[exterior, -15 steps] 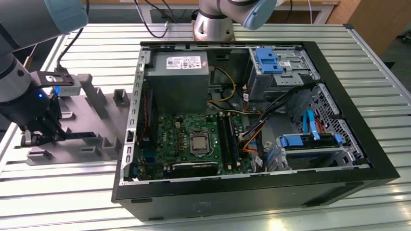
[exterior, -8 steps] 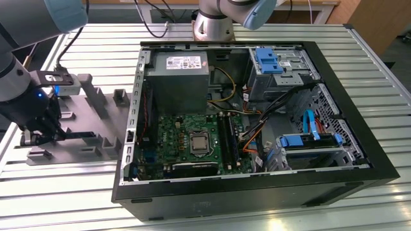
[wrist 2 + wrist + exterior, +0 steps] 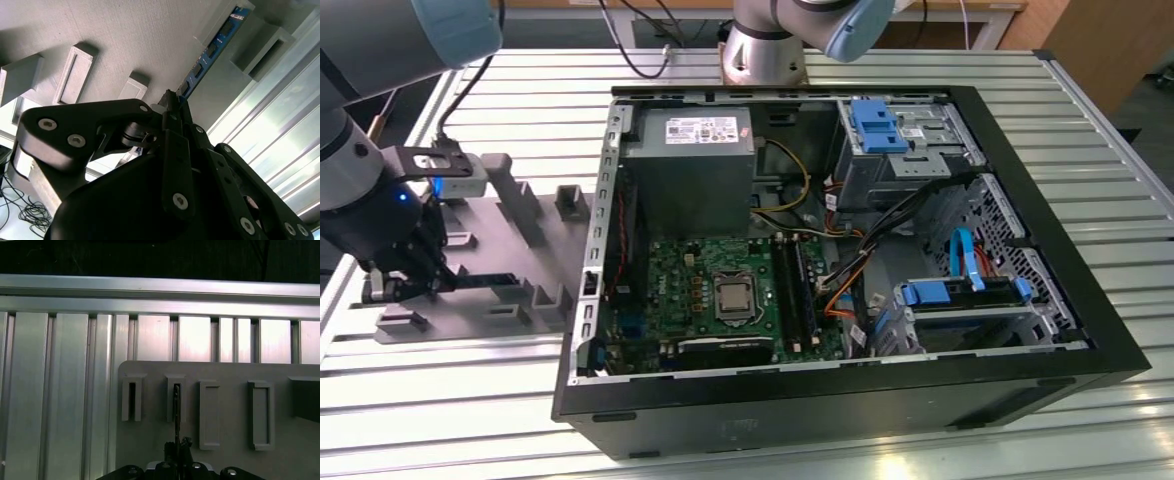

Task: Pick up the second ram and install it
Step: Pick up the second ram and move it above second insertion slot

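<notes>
The black, multi-link gripper (image 3: 172, 102) is closing its fingers (image 3: 186, 444) on one end of the thin, flat, blue-green memory stick (image 3: 215, 42) with its row of small dark chips, clamping it from both faces. In the first wrist view the memory stick (image 3: 176, 407) is showing edge-on, running straight out from the gripper (image 3: 177, 446) with its far end sitting in a slotted block of the flat grey plastic fixture plate (image 3: 230, 371). The grey-and-blue robot arm (image 3: 347, 150) is bending down low over that plate (image 3: 520, 300), which is lying on the ribbed aluminium bench (image 3: 454, 400) near its edge at the exterior view's left. The open black computer case (image 3: 1067, 345), holding the green motherboard (image 3: 680, 285), is standing just beside the plate, toward the bench's middle.
</notes>
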`<state>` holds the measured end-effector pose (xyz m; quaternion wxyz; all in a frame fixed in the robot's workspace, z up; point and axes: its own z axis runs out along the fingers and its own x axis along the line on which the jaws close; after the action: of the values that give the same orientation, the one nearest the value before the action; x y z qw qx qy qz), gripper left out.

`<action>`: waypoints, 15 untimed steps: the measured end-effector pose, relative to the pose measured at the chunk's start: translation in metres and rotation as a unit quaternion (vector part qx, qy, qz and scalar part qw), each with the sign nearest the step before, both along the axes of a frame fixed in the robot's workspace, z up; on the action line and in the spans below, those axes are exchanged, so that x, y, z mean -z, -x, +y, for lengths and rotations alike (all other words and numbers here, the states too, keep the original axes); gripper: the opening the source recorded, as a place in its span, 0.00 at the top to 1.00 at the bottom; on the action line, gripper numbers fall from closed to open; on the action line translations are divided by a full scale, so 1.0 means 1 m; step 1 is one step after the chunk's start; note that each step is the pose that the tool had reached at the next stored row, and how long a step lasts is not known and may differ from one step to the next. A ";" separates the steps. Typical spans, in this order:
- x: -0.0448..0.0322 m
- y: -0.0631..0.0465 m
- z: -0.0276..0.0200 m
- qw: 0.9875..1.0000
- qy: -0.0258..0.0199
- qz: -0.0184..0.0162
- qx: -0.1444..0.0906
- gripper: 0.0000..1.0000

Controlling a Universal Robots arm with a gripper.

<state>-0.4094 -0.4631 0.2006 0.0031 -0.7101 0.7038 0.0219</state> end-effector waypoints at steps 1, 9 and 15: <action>0.0000 0.000 0.0000 1.000 0.000 0.000 0.000 0.86; -0.0061 0.000 0.0000 1.000 0.000 0.000 0.000 0.86; -0.0104 0.000 0.0000 1.000 0.000 0.000 0.000 0.86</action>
<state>-0.4094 -0.4631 0.2109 0.0031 -0.7101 0.7038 0.0219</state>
